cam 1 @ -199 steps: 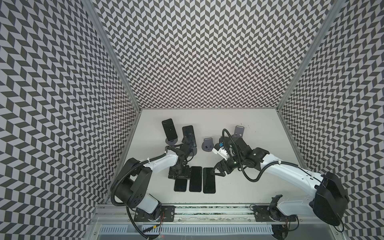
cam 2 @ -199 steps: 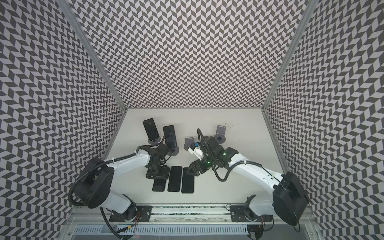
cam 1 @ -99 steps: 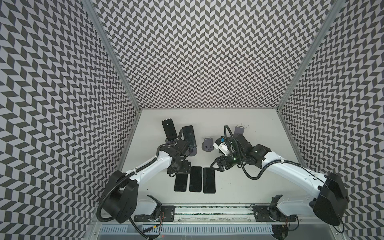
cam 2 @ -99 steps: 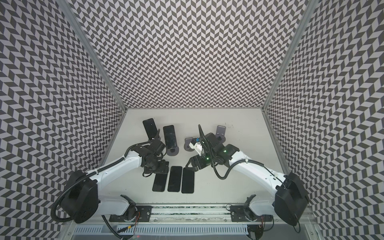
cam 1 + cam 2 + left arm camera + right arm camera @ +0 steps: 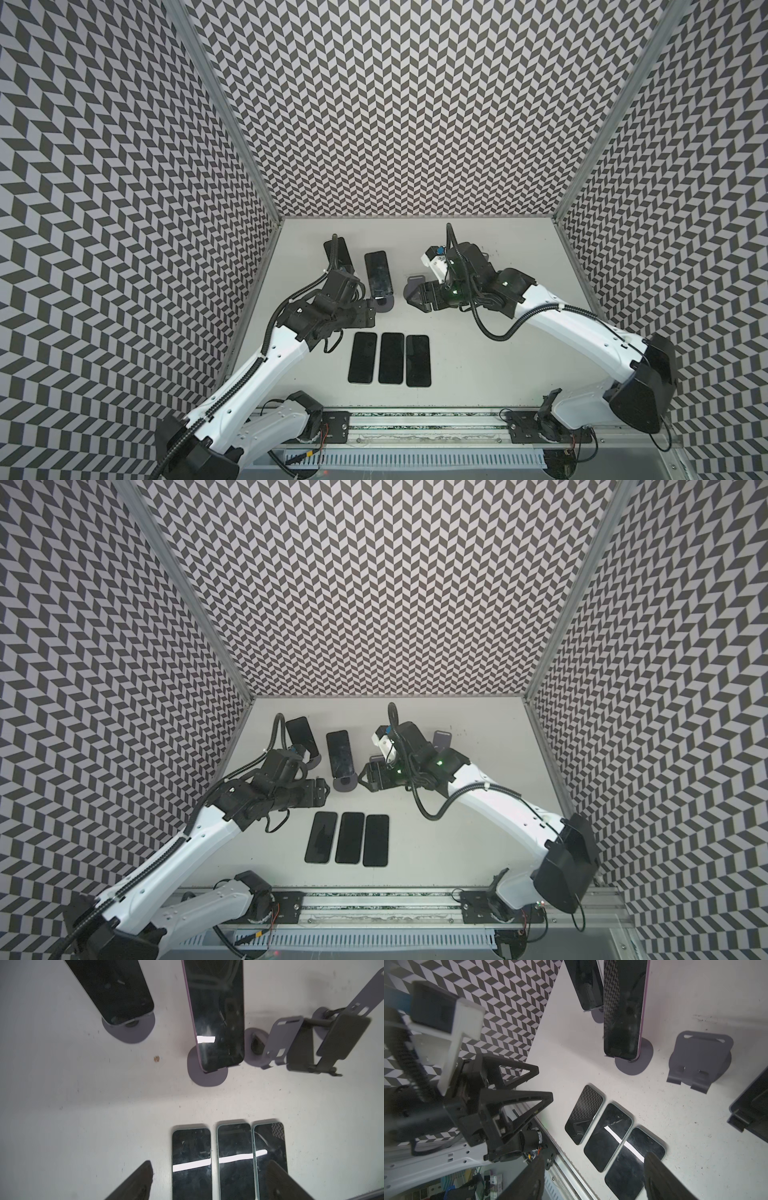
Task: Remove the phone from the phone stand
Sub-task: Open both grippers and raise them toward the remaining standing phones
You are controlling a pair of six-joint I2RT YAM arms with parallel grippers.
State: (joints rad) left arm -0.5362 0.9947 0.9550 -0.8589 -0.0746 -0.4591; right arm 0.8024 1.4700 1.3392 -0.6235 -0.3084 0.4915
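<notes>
Two dark phones lean on purple-grey stands at the back left. The nearer phone rests on its phone stand. The other phone stands left of it, partly behind my left arm's cable. My left gripper is open and empty, just left of the nearer stand's base. My right gripper is open and empty, to the right of that stand.
Three phones lie flat side by side in front of the stands. An empty stand sits by my right gripper, another empty stand behind the right arm. The patterned left wall is close.
My left gripper has risen off the flat phones, opened wider and moved back toward the nearer stand. My right gripper has drawn back and leftward, from beside the flat phones toward the empty stand.
</notes>
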